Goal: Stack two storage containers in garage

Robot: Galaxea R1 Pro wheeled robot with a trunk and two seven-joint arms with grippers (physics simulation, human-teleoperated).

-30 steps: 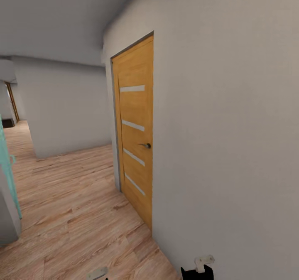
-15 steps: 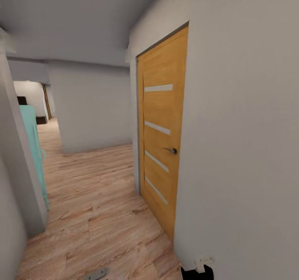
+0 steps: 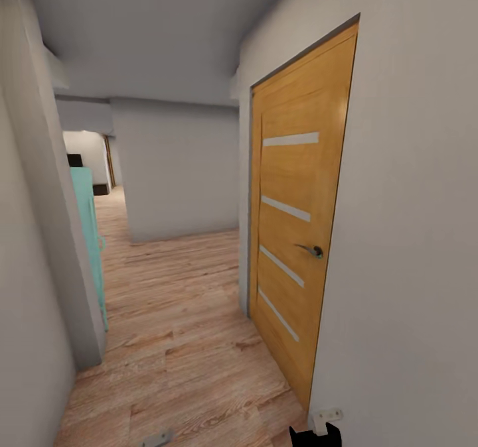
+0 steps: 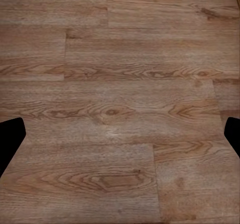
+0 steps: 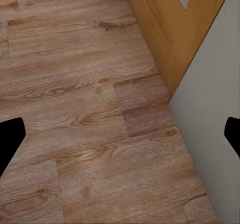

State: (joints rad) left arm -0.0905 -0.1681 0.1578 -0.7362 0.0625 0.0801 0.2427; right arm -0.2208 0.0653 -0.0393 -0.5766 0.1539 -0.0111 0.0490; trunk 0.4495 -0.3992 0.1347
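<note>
The storage containers are out of view, and so is the garage. I am in a hallway with light wood-plank flooring [image 3: 179, 341]. In the left wrist view my left gripper [image 4: 120, 139] is open, its dark fingertips [image 4: 10, 139] wide apart over bare planks. My right gripper [image 5: 120, 139] is open too, with nothing between its fingertips [image 5: 11, 139]; it hangs over the planks close to the wall's foot [image 5: 210, 109]. A bit of the right arm [image 3: 324, 427] and of the left arm [image 3: 157, 439] show at the bottom of the head view.
A closed orange wooden door [image 3: 295, 235] with a lever handle [image 3: 312, 251] sits in the white wall on my right. On the left stand a grey wall corner [image 3: 63, 235] and a teal panel [image 3: 89, 235]. The corridor runs ahead past a white wall block [image 3: 179, 168].
The whole head view has swung left: the door now sits further right and larger, and the left wall corner and teal panel have come further into view. Both grippers stay low.
</note>
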